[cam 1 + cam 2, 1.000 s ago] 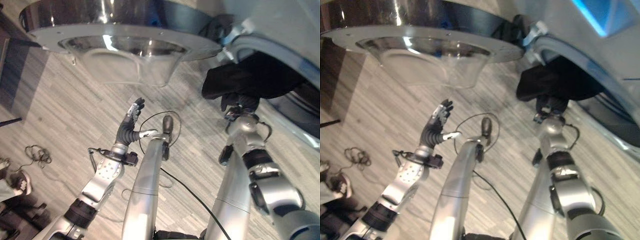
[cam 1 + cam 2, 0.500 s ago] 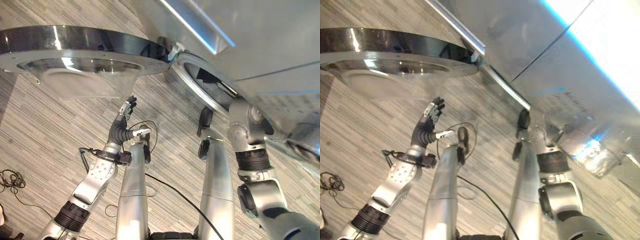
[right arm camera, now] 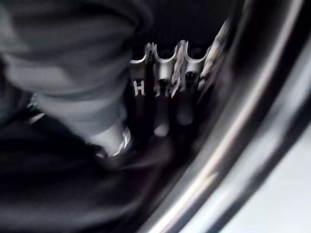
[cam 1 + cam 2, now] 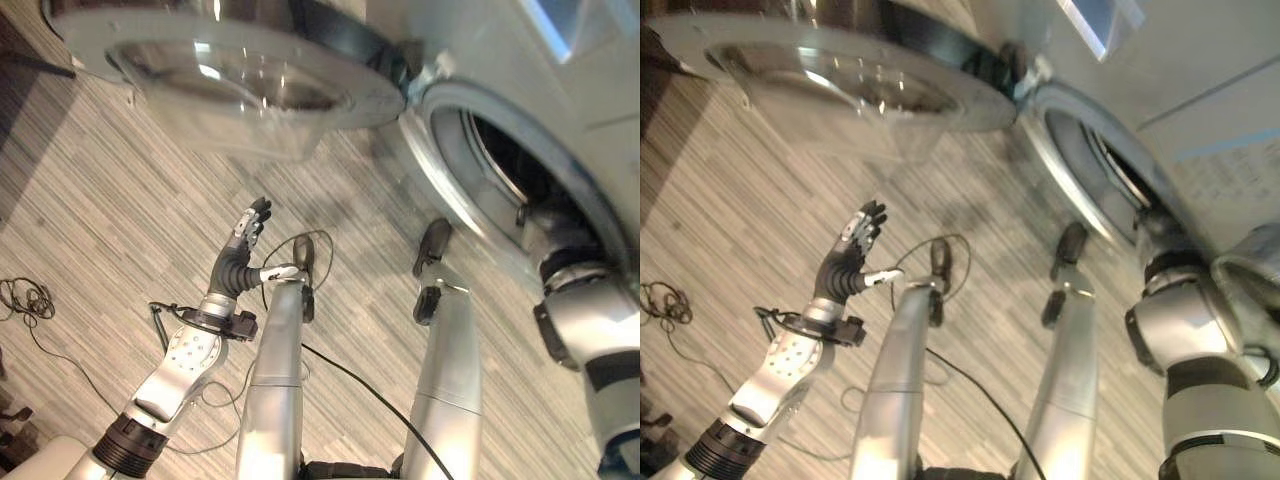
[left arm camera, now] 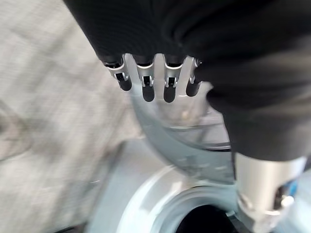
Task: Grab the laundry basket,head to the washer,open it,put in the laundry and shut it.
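The washer's round door [image 4: 230,70] stands swung open above the floor, its glass bowl facing down. To its right is the drum opening [image 4: 520,180]. My right arm reaches into it, so the eye views hide the hand. In the right wrist view my right hand [image 3: 165,92] is inside the dark drum with fairly straight fingers. Dark laundry [image 3: 73,194] lies past them, beside the drum's rim [image 3: 233,145]. My left hand [image 4: 245,250] is raised below the door, open and holding nothing. Its fingers [image 5: 146,82] point toward the door glass [image 5: 184,145].
A tangle of cable [image 4: 25,295] lies on the wood-look floor [image 4: 120,200] at the left. Dark furniture [image 4: 20,60] stands at the top left corner. The washer's grey front panel [image 4: 1200,90] rises on the right.
The camera has swung about. My right hand, which held dark laundry at the drum's mouth, has gone into the drum. The left hand stays raised and open.
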`<state>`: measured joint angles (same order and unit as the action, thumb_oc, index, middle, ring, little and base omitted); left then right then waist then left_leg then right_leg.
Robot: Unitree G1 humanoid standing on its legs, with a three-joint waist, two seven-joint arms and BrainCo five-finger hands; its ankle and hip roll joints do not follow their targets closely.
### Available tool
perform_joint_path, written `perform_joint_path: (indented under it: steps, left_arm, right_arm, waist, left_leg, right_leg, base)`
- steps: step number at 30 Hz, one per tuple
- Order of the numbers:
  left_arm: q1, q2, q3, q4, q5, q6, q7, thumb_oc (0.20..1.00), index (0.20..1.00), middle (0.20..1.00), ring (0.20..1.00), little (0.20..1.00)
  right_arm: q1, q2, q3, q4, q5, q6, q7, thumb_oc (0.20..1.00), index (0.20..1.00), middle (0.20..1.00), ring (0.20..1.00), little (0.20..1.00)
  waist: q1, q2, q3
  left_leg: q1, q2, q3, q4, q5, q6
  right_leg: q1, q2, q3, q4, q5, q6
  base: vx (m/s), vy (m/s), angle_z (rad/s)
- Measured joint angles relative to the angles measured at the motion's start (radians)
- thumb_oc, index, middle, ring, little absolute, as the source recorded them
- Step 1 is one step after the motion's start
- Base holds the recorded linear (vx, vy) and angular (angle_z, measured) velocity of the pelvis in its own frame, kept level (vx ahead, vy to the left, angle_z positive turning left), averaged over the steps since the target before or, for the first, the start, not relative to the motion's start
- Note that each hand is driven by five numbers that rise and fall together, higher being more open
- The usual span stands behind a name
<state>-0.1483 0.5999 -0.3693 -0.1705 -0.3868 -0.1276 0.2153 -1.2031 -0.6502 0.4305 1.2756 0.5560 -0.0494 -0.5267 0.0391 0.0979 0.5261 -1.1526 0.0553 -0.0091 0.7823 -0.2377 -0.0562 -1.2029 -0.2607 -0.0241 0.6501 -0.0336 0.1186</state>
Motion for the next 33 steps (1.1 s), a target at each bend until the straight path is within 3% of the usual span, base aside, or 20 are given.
perform_joint_path:
  steps: [2, 3, 4, 5, 9, 10, 15, 20, 23, 24, 29, 31, 33]
  left_arm:
    - [-0.007, -0.005, 0.003, 0.003, -0.001, 0.001, -0.001, 1.000, 1.000, 1.000, 1.000, 1.000]
    - [-0.012, -0.013, 0.002, -0.003, -0.001, -0.003, -0.002, 1.000, 1.000, 1.000, 1.000, 1.000]
    - [-0.012, -0.020, 0.001, -0.003, -0.001, -0.007, -0.002, 1.000, 1.000, 1.000, 1.000, 1.000]
    - [-0.004, -0.027, 0.002, 0.000, -0.001, -0.009, -0.001, 1.000, 1.000, 1.000, 1.000, 1.000]
    - [0.004, -0.043, -0.004, 0.045, 0.000, -0.017, -0.002, 1.000, 1.000, 1.000, 1.000, 1.000]
    - [0.000, -0.065, -0.002, 0.056, 0.001, -0.037, -0.001, 1.000, 1.000, 1.000, 1.000, 1.000]
    - [-0.054, -0.088, -0.006, 0.117, 0.011, -0.055, 0.004, 1.000, 1.000, 1.000, 1.000, 1.000]
    - [-0.058, -0.102, 0.006, 0.150, 0.040, -0.087, 0.037, 1.000, 1.000, 1.000, 1.000, 1.000]
    - [-0.050, -0.104, 0.005, 0.181, 0.053, -0.088, 0.054, 1.000, 1.000, 1.000, 1.000, 1.000]
    - [-0.026, -0.107, 0.032, 0.198, 0.070, -0.086, 0.058, 1.000, 1.000, 1.000, 1.000, 1.000]
    - [0.078, -0.097, 0.100, 0.254, 0.100, -0.085, 0.077, 1.000, 1.000, 1.000, 1.000, 1.000]
    - [0.150, -0.092, 0.137, 0.276, 0.129, -0.082, 0.080, 1.000, 1.000, 1.000, 1.000, 1.000]
    - [0.193, -0.096, 0.145, 0.300, 0.140, -0.081, 0.080, 1.000, 1.000, 1.000, 1.000, 1.000]
  right_arm:
    - [0.034, 0.005, -0.001, -0.187, -0.013, -0.028, 0.001, 1.000, 1.000, 1.000, 1.000, 1.000]
    - [0.084, 0.012, -0.035, -0.280, -0.031, -0.048, -0.008, 1.000, 1.000, 1.000, 1.000, 1.000]
    - [0.136, 0.022, -0.072, -0.343, -0.043, -0.062, -0.031, 1.000, 1.000, 1.000, 1.000, 1.000]
    - [0.182, 0.048, -0.098, -0.429, -0.085, -0.072, -0.051, 1.000, 1.000, 1.000, 1.000, 1.000]
    - [0.313, 0.135, -0.119, -0.627, -0.223, -0.105, -0.089, 1.000, 1.000, 1.000, 1.000, 1.000]
    - [0.376, 0.187, -0.099, -0.661, -0.307, -0.105, -0.094, 1.000, 1.000, 1.000, 1.000, 1.000]
    - [0.581, 0.324, -0.071, -0.701, -0.452, -0.097, -0.103, 1.000, 1.000, 1.000, 1.000, 1.000]
    - [0.692, 0.385, -0.044, -0.698, -0.545, -0.093, -0.082, 1.000, 1.000, 1.000, 1.000, 1.000]
    - [0.778, 0.384, -0.014, -0.711, -0.575, -0.083, -0.060, 1.000, 1.000, 1.000, 1.000, 1.000]
    - [0.846, 0.354, 0.026, -0.745, -0.605, -0.079, -0.027, 1.000, 1.000, 1.000, 1.000, 1.000]
    - [1.057, 0.329, -0.031, -0.798, -0.631, -0.078, 0.070, 1.000, 1.000, 1.000, 1.000, 1.000]
    - [1.129, 0.323, -0.085, -0.818, -0.642, -0.078, 0.094, 1.000, 1.000, 1.000, 1.000, 1.000]
    - [1.201, 0.314, -0.156, -0.839, -0.650, -0.077, 0.096, 1.000, 1.000, 1.000, 1.000, 1.000]
  waist:
    - [0.010, 0.000, 0.001]
    - [0.002, -0.001, 0.000]
    - [-0.006, -0.008, 0.000]
    - [-0.005, -0.012, 0.001]
    - [-0.001, -0.013, 0.000]
    - [-0.010, -0.011, 0.000]
    - [-0.025, -0.010, 0.000]
    - [-0.029, -0.021, 0.000]
    - [-0.036, -0.049, -0.004]
    - [-0.055, -0.070, -0.005]
    - [-0.080, -0.158, -0.020]
    - [-0.084, -0.193, -0.058]
    - [-0.086, -0.203, -0.131]
  left_leg:
    - [0.020, 0.017, -0.011, -0.040, 0.004, 0.011]
    - [0.049, 0.022, -0.002, -0.048, 0.014, 0.020]
    - [0.068, 0.013, -0.002, -0.063, 0.022, 0.007]
    - [0.097, 0.001, -0.012, -0.088, 0.034, 0.008]
    - [0.198, 0.005, -0.014, -0.203, 0.117, -0.003]
    - [0.235, 0.006, -0.007, -0.237, 0.148, -0.023]
    - [0.356, 0.000, -0.002, -0.309, 0.156, -0.020]
    - [0.495, -0.018, 0.013, -0.398, 0.167, -0.002]
    - [0.556, -0.018, 0.017, -0.410, 0.169, 0.000]
    - [0.605, -0.014, 0.015, -0.420, 0.161, 0.005]
    - [0.774, 0.004, 0.053, -0.404, 0.115, 0.014]
    - [0.842, 0.013, 0.105, -0.394, 0.076, 0.035]
    - [0.847, 0.017, 0.139, -0.364, 0.037, 0.049]
  right_leg:
    - [0.030, 0.024, -0.013, -0.043, -0.023, 0.050]
    - [0.026, 0.028, -0.006, 0.159, -0.083, -0.022]
    - [0.089, 0.019, -0.011, 0.176, -0.125, -0.035]
    - [0.116, 0.021, -0.025, 0.119, -0.126, -0.023]
    - [0.191, 0.033, -0.040, 0.009, -0.064, -0.031]
    - [0.229, 0.035, -0.041, -0.041, -0.037, -0.026]
    - [0.381, 0.024, -0.073, -0.155, -0.001, -0.022]
    - [0.525, 0.004, -0.097, -0.255, 0.022, -0.003]
    - [0.589, 0.005, -0.100, -0.274, 0.026, -0.001]
    - [0.652, 0.009, -0.116, -0.306, 0.029, 0.006]
    - [0.835, 0.030, -0.089, -0.389, 0.040, 0.011]
    - [0.896, 0.035, -0.051, -0.443, 0.063, 0.014]
    - [0.914, 0.025, -0.042, -0.480, 0.090, 0.022]
  base:
    - [0.02, 0.011, -0.28]
    - [0.02, 0.033, 0.12]
    - [0.00, 0.046, 0.38]
    - [0.00, 0.071, 0.19]
    - [-0.01, 0.067, -0.29]
    - [0.00, 0.074, -0.24]
    - [-0.01, 0.096, -0.02]
    - [0.00, 0.105, 0.02]
    - [0.02, 0.084, -0.01]
    - [0.11, 0.112, -0.05]
    - [0.14, 0.208, -0.26]
    - [0.13, 0.198, -0.82]
    - [0.11, 0.172, -0.64]
